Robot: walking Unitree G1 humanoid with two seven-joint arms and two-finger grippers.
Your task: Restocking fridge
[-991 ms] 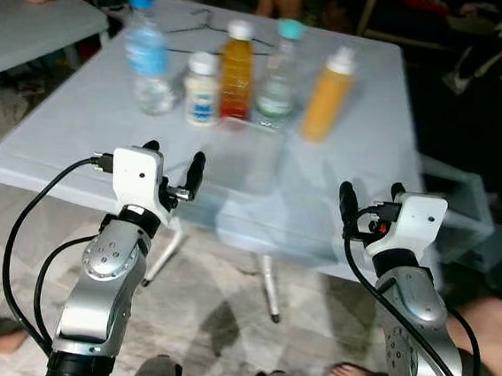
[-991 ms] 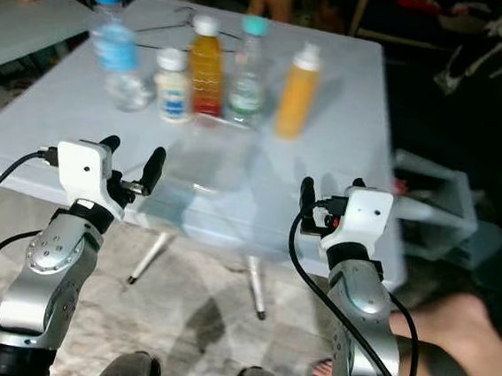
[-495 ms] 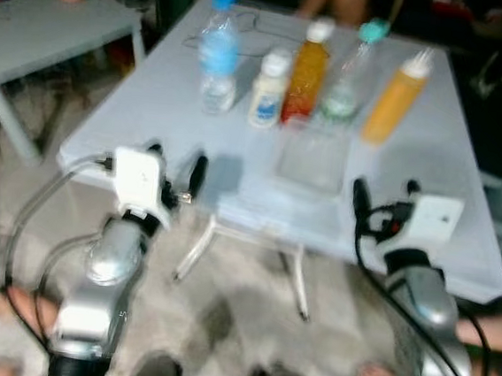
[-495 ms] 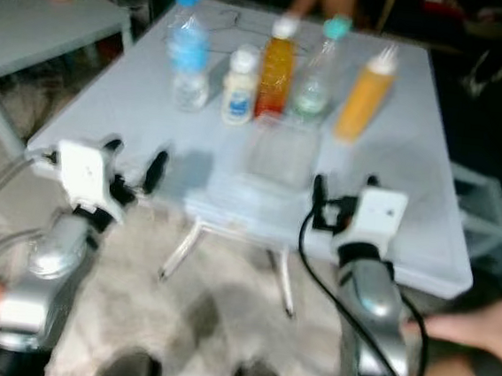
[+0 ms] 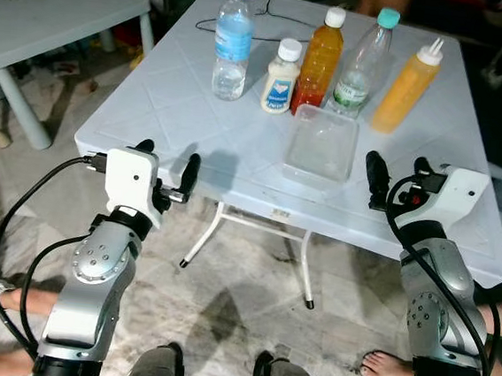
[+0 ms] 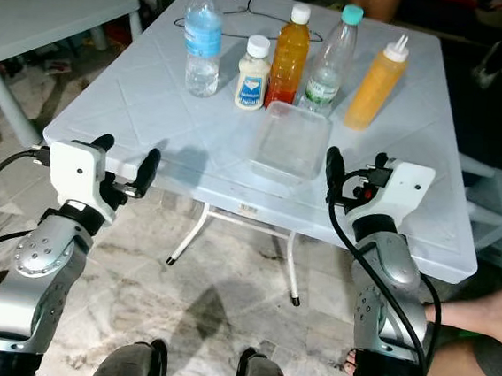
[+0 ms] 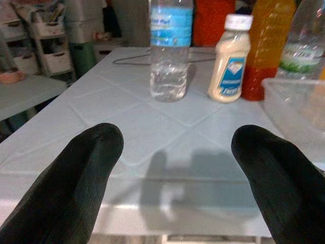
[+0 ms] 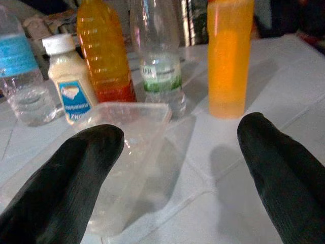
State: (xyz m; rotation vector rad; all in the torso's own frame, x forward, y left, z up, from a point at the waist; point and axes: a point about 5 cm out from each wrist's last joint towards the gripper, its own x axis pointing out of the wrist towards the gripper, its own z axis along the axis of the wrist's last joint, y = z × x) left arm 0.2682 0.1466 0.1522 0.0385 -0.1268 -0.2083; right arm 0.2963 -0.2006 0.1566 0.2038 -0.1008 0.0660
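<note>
Compared with a second earlier, the whole scene had shifted: the white table (image 5: 238, 142) now sat higher and further right in the head views, sharp rather than blurred, which suggested the robot had walked or turned and then steadied, not that anything on the table had moved. The items stood in the same row as before. That likely meant the approach was over and the first pick-up had yet to begin.

The left gripper (image 5: 166, 166) hovered at the table's near left edge, its fingers spread wide and holding nothing. The right gripper (image 5: 397, 170) hung over the near right part of the table, just right of the clear plastic container (image 5: 323, 152), likewise wide open and empty.

At the far side stood five items. From left to right: a water bottle (image 5: 233, 40) with a blue cap and label, mostly empty-looking; a short cream-coloured sauce bottle (image 5: 283, 65) with a white cap; a tall bottle of amber drink (image 5: 319, 59); a clear bottle (image 5: 363, 62) with a teal cap and green label; and an orange squeeze bottle (image 5: 405, 85) with a pointed nozzle. All were upright and close together. The shallow, empty container lay just in front of them.
</note>
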